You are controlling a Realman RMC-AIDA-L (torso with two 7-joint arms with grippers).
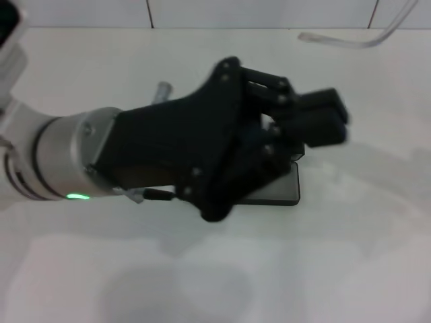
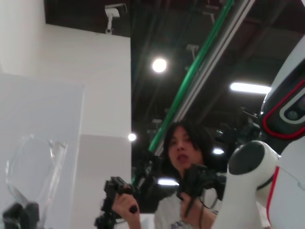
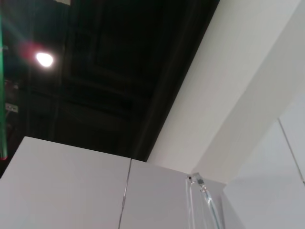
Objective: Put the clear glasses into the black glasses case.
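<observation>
Glasses (image 2: 33, 167), clear ones, sit pinched in the right gripper above the black glasses case (image 1: 279, 192); next comes lowering them inside.

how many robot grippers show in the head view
1. The left gripper reaches in from the left over the white table, above the black glasses case, largely hiding it. The right gripper is out of that view.

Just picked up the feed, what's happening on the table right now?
The left gripper reaches across the middle of the white table, right over the black glasses case, most of which it hides. The clear glasses show at the table's far right edge; the left wrist view shows a clear lens close by. The right gripper is out of view.
</observation>
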